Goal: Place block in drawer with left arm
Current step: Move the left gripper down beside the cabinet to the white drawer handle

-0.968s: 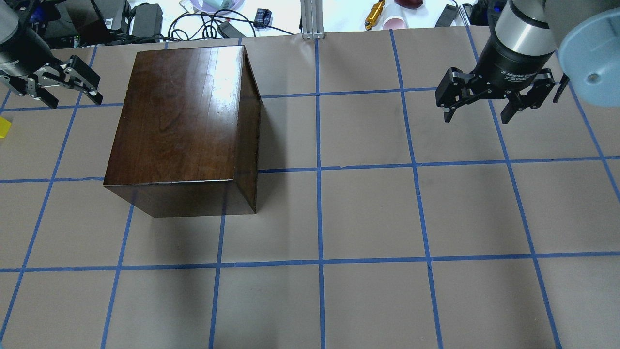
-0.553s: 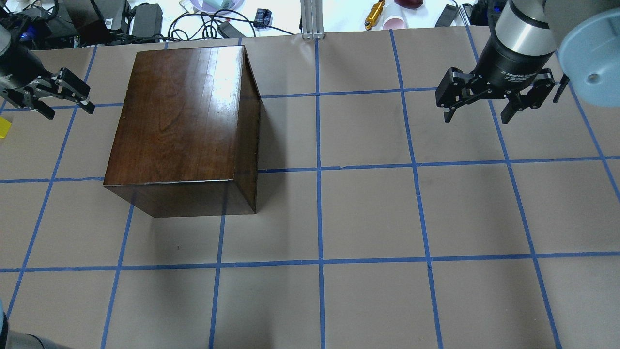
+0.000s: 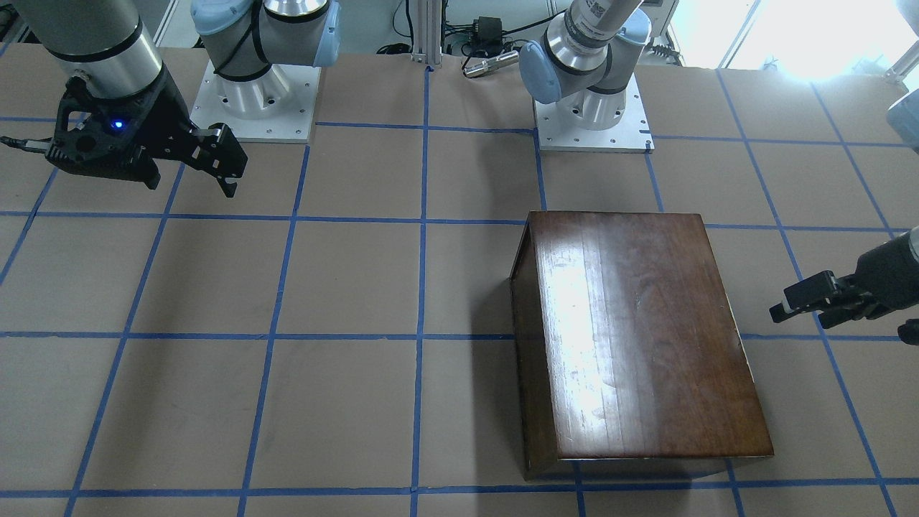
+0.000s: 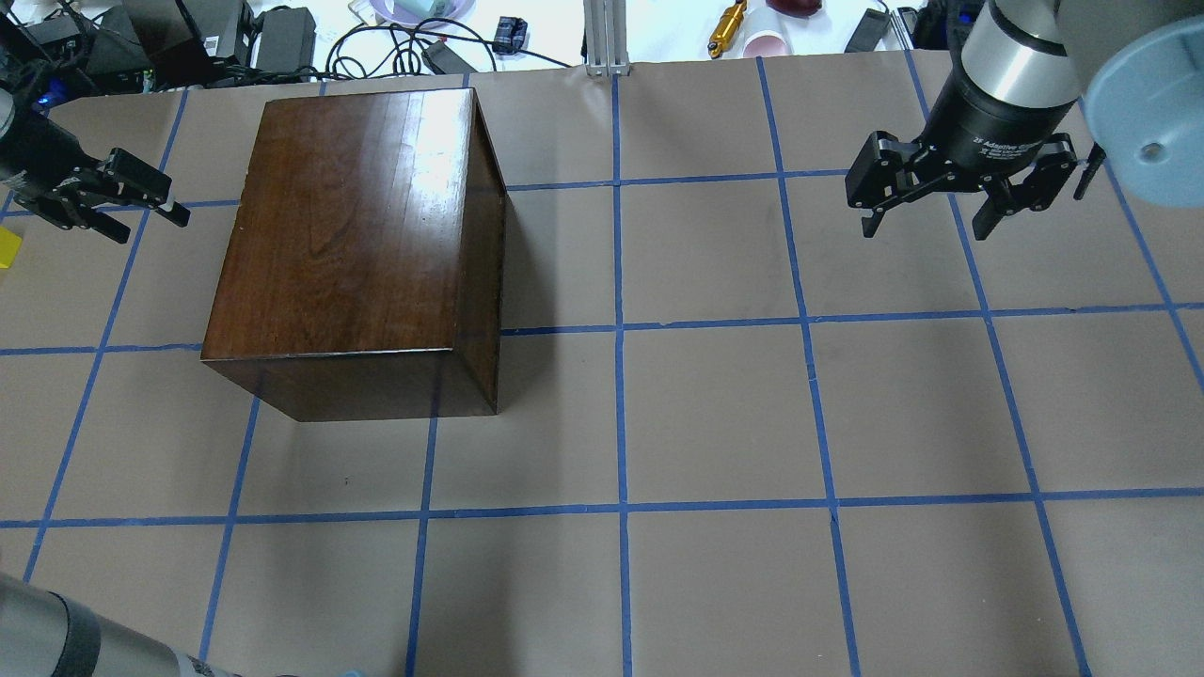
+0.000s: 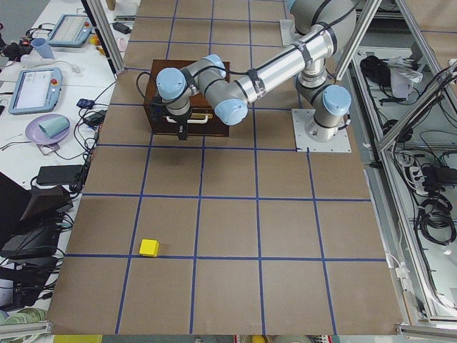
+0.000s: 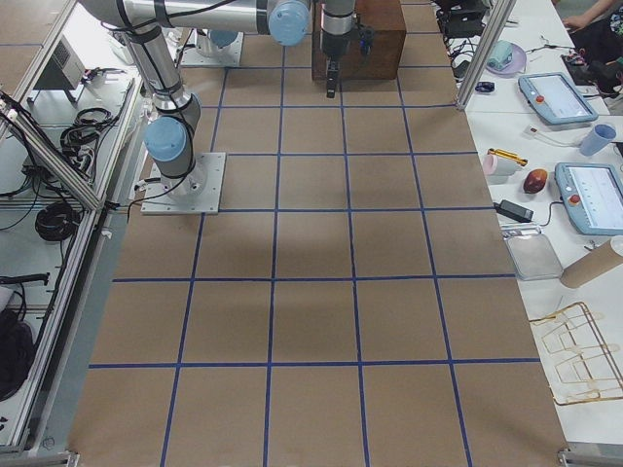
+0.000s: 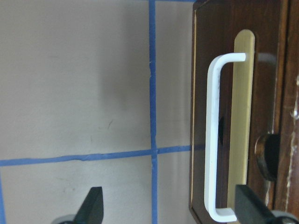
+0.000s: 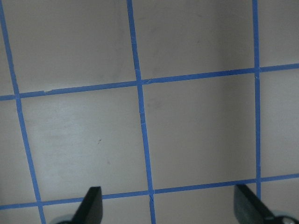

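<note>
The dark-brown cabinet [image 4: 348, 235] stands on the table, also seen in the front view [image 3: 639, 337]. Its drawer is shut. The left wrist view shows the drawer's front panel [image 7: 266, 70] with a white handle [image 7: 211, 140] on a brass plate. My left gripper [image 4: 150, 221] is open and empty, level with that front and a short way off it; it also shows in the front view [image 3: 797, 316] and the left wrist view [image 7: 170, 210]. The yellow block [image 5: 148, 247] lies on the table far from the cabinet, at the overhead view's left edge [image 4: 7, 246]. My right gripper [image 4: 926, 221] hangs open and empty over bare table.
Cables, power bricks and a pink cup [image 4: 767, 42] lie beyond the table's far edge. Both arm bases [image 3: 251, 100] are bolted at the robot's side. A section of the left arm [image 4: 56, 639] crosses the overhead view's bottom-left corner. Blue tape grids the brown table.
My left gripper has turned and shifted a little toward the near side beside the cabinet, still open. Part of the left arm has come into the bottom-left corner. The right arm has not moved.
</note>
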`<state>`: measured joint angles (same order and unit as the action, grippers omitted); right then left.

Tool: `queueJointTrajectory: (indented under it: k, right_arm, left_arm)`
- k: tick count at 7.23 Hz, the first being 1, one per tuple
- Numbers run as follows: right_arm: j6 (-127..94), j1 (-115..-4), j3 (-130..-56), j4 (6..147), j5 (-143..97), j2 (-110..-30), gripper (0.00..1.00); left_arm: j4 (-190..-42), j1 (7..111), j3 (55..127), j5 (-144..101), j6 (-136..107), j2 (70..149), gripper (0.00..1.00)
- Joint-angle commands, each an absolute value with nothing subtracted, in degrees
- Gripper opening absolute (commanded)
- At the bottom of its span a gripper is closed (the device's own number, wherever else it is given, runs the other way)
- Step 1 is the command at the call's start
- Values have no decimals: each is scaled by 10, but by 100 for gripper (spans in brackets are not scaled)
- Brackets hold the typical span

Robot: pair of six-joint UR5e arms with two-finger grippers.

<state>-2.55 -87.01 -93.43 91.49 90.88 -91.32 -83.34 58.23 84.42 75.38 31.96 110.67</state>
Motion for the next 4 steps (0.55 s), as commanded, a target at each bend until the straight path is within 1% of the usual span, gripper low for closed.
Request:
queueJointTrajectory:
  k: [1, 4]
  right_arm:
    - [-25, -870, -934, 915, 909, -913, 100]
    - [-25, -870, -934, 915, 909, -913, 100]
  left_arm:
    - [-834, 577, 849, 699, 329, 1128, 100]
    - [-842, 578, 850, 698, 345, 1154, 100]
